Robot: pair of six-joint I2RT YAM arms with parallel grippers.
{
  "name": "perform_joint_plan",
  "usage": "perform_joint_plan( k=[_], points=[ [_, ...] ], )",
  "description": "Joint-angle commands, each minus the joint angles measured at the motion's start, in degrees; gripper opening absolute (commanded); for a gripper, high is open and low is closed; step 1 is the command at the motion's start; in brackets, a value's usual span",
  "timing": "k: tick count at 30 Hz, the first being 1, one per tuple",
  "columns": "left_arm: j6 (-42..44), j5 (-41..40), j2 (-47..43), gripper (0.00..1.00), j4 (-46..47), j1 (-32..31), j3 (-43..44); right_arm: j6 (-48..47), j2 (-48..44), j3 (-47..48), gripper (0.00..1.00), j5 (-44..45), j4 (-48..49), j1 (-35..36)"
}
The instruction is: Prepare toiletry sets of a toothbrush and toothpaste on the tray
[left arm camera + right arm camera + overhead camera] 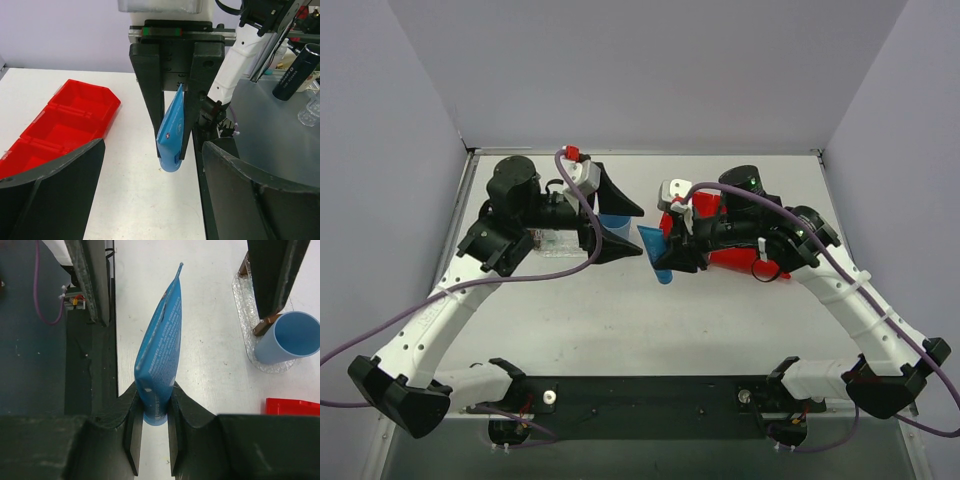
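Observation:
My right gripper (155, 402) is shut on the cap end of the bright blue toothpaste tube (161, 345) and holds it above the table, flat end pointing at the left gripper. It shows in the top view (653, 250) and the left wrist view (172, 132). My left gripper (625, 222) is open and empty, and its two fingers (272, 275) stand wide on either side of the tube's far end without touching it. The clear bumpy tray (243, 300) lies beside the left gripper. The toothbrush and the white-grey tube are out of view.
A round light blue cup (290, 337) stands upright on the near end of the tray, also seen in the top view (613, 222). The red three-compartment bin (65, 120) sits under the right arm (740, 257). The arms' black base bar (650, 395) runs along the near edge.

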Motion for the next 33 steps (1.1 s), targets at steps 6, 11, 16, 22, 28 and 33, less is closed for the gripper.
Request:
perform_joint_plan(
  k=[6,11,16,22,28,33],
  points=[
    [-0.5,2.3,1.5,0.88,4.5,-3.5,-0.3,-2.3,2.5,1.4,0.00,-1.8,0.5,1.3],
    [-0.1,1.9,1.8,0.75,3.8,-4.0,-0.5,-2.6,3.1,1.6,0.00,-1.4,0.4,1.7],
    [0.7,2.2,2.1,0.53,2.6,-4.2,-1.2,-2.7,3.0,1.7,0.00,-1.1,0.4,1.8],
    [1.3,2.3,2.1,0.33,2.2,-4.3,-1.2,-2.8,2.8,1.6,0.00,-0.7,0.4,1.8],
    [2.2,2.5,1.9,0.00,1.0,-4.4,-1.4,-3.2,2.4,1.3,0.00,0.1,0.5,1.7],
    [3.8,1.8,0.8,0.00,-0.7,-4.3,-1.3,-3.0,2.0,1.0,0.04,1.9,0.6,1.8]
  ],
)
